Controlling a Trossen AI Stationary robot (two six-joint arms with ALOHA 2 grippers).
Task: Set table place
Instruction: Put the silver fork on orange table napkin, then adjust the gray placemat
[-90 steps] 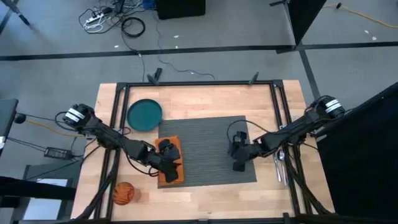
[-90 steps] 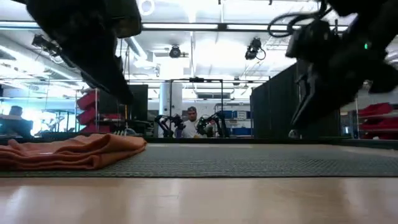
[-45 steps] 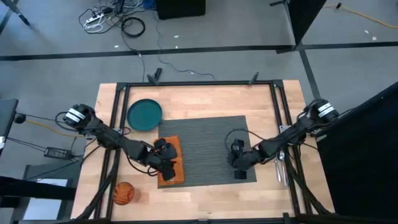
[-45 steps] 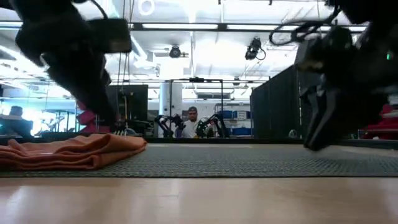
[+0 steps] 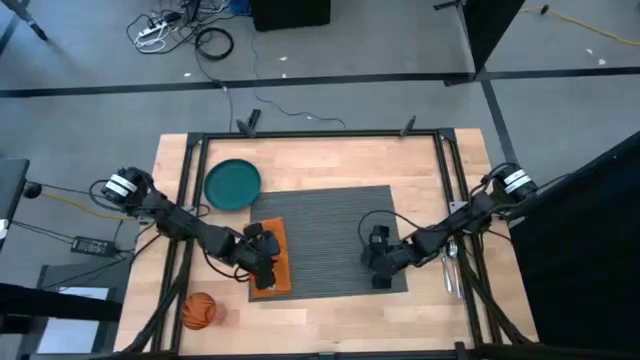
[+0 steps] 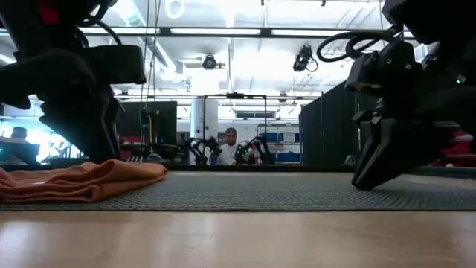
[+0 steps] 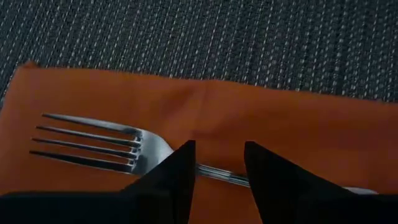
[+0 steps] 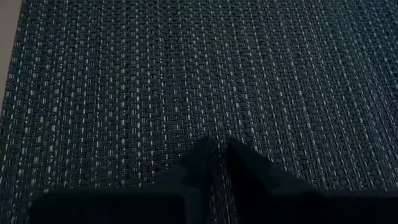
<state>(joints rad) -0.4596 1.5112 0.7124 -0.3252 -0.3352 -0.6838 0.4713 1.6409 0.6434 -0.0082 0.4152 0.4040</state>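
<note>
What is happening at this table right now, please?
The robot is laying a place setting. The left hand, fingers open, is down over the silver fork, which lies on the orange cloth napkin at the left edge of the dark grey ribbed placemat. The right hand, shut, presses on the mat's right side. The round teal plate waits off the mat.

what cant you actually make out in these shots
- Silver fork: handle end cut off by the left pincer fingers in the left wrist view.
- Silver cutlery by the right table edge: too small in the high view to tell pieces apart.
- Orange cloth napkin: partly covered by the left arm in the high view.
</note>
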